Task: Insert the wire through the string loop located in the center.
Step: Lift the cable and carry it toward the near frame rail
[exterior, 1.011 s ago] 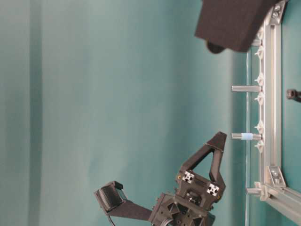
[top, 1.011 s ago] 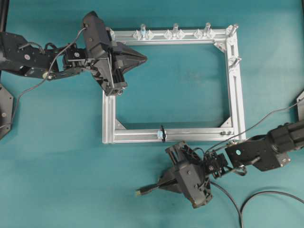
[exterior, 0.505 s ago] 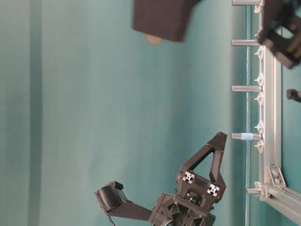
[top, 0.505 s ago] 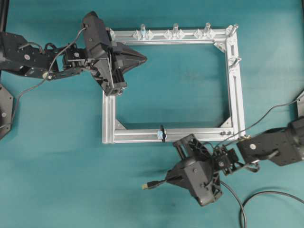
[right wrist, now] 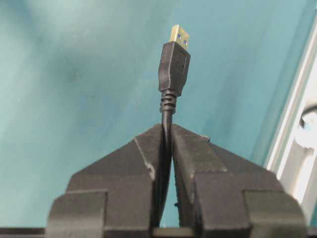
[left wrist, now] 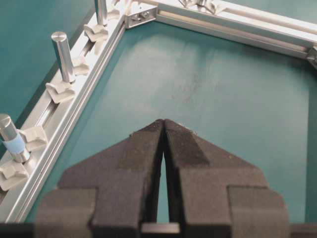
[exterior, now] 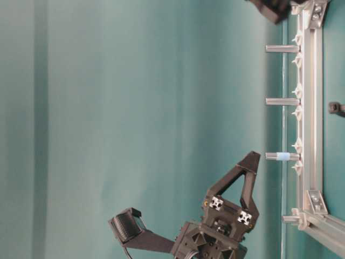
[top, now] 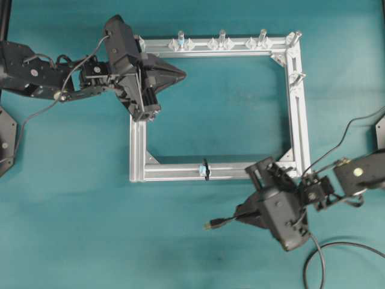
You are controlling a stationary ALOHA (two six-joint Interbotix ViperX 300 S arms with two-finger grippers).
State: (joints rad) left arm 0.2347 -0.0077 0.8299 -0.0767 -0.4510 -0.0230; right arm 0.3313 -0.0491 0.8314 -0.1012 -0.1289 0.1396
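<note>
Wire (right wrist: 168, 119) pinched just behind its plug (top: 210, 225) in the clenched right gripper (top: 243, 215), off below the frame (top: 298, 114) and right of the string loop (top: 206, 169), left gripper (top: 180, 74) shut on nothing: likely to droop or snag the bar if misaligned.

The teal bench (top: 72, 229) is seen from straight above in one view and sideways from bench level in another; close wrist views are aimed along the jaws. The silver aluminium frame (top: 299, 108) is shared.
</note>
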